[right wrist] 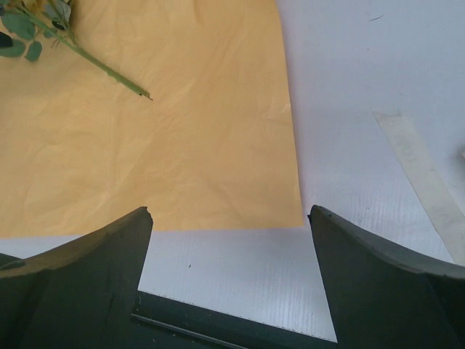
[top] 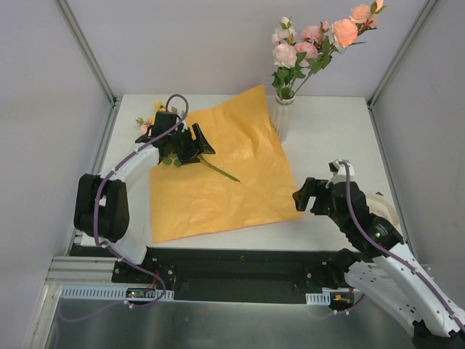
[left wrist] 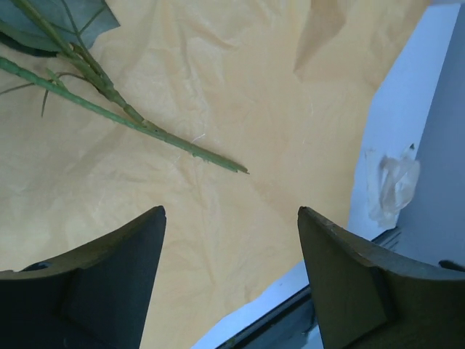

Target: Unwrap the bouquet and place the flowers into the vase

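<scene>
Orange paper [top: 218, 193] flat | flower stem [top: 221, 172] on it | vase [top: 282, 120] just beside

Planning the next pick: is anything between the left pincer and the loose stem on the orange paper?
Nothing visible. The left pincer is open and points at the stem, which lies bare on the orange paper, with no other thing between them.

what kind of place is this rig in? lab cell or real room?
Likely a lab test cell: white table boxed in by blank walls, two arms bolted at its near edge, staged vase.
</scene>
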You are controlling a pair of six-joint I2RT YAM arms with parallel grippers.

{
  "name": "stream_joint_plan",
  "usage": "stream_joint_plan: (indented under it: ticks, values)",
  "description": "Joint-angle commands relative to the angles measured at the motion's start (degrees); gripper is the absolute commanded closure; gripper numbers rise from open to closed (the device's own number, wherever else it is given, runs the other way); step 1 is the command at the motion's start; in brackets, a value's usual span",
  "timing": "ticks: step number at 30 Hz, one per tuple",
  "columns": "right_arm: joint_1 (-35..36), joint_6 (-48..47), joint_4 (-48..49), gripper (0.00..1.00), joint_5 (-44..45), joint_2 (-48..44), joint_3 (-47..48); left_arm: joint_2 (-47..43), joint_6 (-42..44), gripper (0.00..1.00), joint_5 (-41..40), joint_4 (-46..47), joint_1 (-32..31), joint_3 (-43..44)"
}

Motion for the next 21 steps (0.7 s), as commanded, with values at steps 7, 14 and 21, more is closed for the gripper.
stream_joint_plan:
  ticks: [7, 14, 21]
  values:
    - [0.12, 3.48, -10.3, 0.07, 7.03, -11.2, 0.59, 10.65, -27.85, 0.3, -9.37, 0.83, 0.82, 4.76]
    - [0.2, 5.58, -15.05, 0.04, 13.43, -19.2, -0.46, 16.45, -29.8, 0.38, -13.69, 0.74, 0.82, 8.02]
    - [0.2, 6.73, -15.41, 0.03, 16.43, -26.67, -1.43, 17.51, -30.6, 0.43, -17.12, 0.92, 0.82, 8.1]
